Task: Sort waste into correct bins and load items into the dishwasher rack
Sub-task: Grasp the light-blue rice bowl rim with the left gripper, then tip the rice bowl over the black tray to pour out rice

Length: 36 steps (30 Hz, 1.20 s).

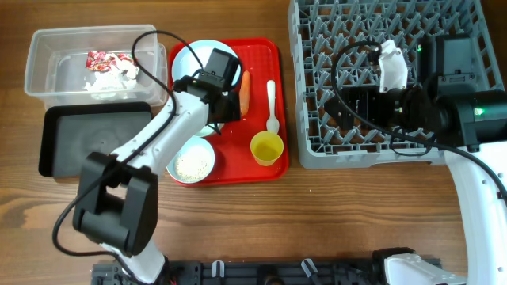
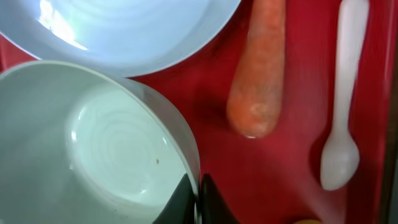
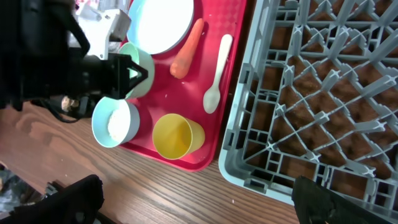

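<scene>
Left gripper (image 2: 198, 198) is pinching the rim of the mint-green bowl (image 2: 106, 149) at the red tray (image 2: 214, 155); likely light, rigid, slippery, so a rim hold suits. Right gripper (image 1: 360, 107) is gaping over the rack (image 1: 317, 154).

Orange carrot (image 1: 245, 91), white spoon (image 1: 272, 107), yellow cup (image 1: 267, 148), mint-green bowl (image 2: 106, 155) (tray (image 1: 261, 55) plain red)

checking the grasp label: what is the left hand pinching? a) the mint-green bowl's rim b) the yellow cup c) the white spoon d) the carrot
a: the left hand is shut on the rim of the mint-green bowl, while the carrot and white spoon lie free on the red tray
</scene>
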Each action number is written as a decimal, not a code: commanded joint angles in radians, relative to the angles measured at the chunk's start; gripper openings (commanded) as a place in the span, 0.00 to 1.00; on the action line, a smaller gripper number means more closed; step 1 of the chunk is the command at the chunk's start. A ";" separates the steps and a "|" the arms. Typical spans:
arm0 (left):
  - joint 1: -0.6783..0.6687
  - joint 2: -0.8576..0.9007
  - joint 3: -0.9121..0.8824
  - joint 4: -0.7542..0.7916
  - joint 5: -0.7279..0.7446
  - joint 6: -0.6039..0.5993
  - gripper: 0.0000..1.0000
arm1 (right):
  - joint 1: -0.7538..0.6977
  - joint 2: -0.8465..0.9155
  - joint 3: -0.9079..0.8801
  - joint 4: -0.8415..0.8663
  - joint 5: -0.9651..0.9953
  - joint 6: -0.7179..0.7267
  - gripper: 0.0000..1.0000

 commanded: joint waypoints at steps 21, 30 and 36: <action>-0.103 -0.049 0.000 -0.390 0.030 -0.097 0.76 | 0.003 0.017 0.016 0.010 -0.001 0.010 1.00; -0.066 -0.049 -0.178 -0.191 -0.010 -0.090 0.31 | 0.003 0.051 0.016 0.004 -0.001 0.010 1.00; -0.066 -0.050 -0.183 -0.194 -0.006 -0.097 0.04 | 0.003 0.069 0.016 0.005 -0.001 0.010 1.00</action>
